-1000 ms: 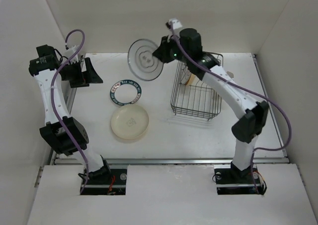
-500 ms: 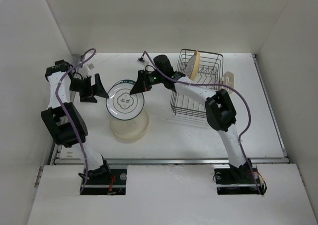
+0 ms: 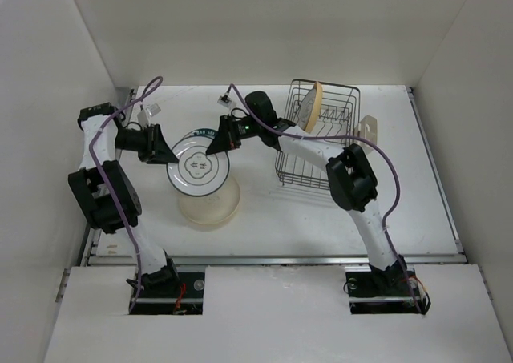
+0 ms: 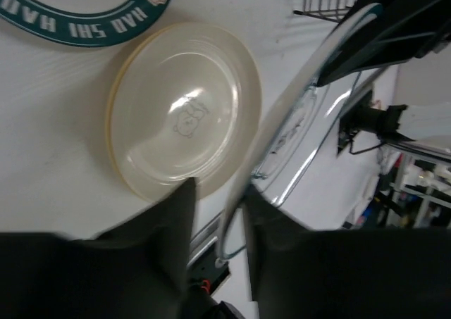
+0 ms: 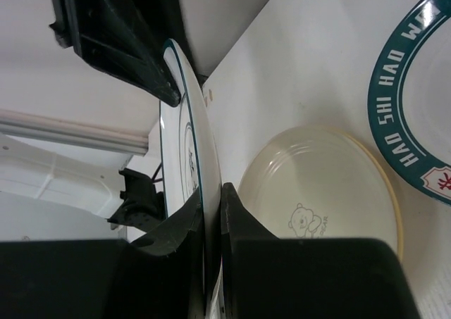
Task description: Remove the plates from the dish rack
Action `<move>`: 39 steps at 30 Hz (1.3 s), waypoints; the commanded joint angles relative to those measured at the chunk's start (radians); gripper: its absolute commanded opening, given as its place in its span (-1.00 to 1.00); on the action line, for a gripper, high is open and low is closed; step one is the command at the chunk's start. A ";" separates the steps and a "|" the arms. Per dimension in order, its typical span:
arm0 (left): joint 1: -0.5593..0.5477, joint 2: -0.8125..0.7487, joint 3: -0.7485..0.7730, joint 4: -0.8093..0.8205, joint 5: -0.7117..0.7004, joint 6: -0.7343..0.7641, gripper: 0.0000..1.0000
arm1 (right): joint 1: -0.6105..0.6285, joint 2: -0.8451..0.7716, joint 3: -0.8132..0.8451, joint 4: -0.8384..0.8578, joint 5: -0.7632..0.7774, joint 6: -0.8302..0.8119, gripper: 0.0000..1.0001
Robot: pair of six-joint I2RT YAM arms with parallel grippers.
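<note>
Right wrist view: the right jaws are pinched tight on the rim of the white plate (image 5: pixel 180 143). The left jaws sit at the far rim of the same plate. In the left wrist view they reach around the rim but are not squeezed, and a gap shows on one side. So the white plate hangs in the air between the two sets of jaws. The top view shows it about flat and face up.

Under it a tan plate (image 3: pixel 210 211) lies flat on the desk (image 3: pixel 385 211). A green-rimmed plate (image 5: pixel 380 108) lies just beside that one. Off to the right is the dish rack (image 3: pixel 317 167), with one more plate, the rack plate (image 3: pixel 307 105), standing upright inside.

I think this step is passing the white plate from the right jaws to the left jaws. Next, the left jaws need to squeeze shut on the rim. Only then should the right jaws let go, or the plate could drop on the ones below. After that, the rack plate has to come out.
</note>
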 commanded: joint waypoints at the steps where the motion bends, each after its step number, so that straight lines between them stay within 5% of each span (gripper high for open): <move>1: -0.003 0.047 0.051 -0.177 0.108 0.172 -0.69 | 0.018 0.003 0.063 0.139 -0.070 0.041 -1.00; 3: -0.003 0.070 0.074 -0.329 0.140 0.320 -0.97 | 0.018 0.015 0.076 0.139 -0.070 0.050 -1.00; 8: -0.003 0.081 0.073 -0.299 0.124 0.275 -1.00 | 0.028 0.016 0.076 0.110 -0.042 0.051 -0.96; 10: -0.003 0.081 0.073 -0.188 0.113 0.182 -1.00 | 0.019 0.005 0.085 0.067 0.013 0.017 -0.62; 11: -0.003 0.081 0.089 -0.156 0.099 0.102 -1.00 | 0.018 0.005 0.094 0.032 0.039 0.000 -0.19; 17: -0.003 0.056 0.064 0.176 0.134 -0.194 -1.00 | -0.020 -0.044 0.155 -0.304 0.479 -0.091 0.62; 25: -0.003 0.185 0.101 0.508 -0.065 -0.580 -1.00 | -0.054 -0.073 0.146 -0.556 0.913 -0.068 0.64; 32: -0.012 0.380 0.241 0.510 -0.120 -0.638 -1.00 | -0.063 -0.073 0.100 -0.714 1.034 -0.043 0.61; 39: -0.031 0.409 0.241 0.475 -0.212 -0.592 -1.00 | -0.063 -0.119 0.008 -0.795 1.239 0.009 0.59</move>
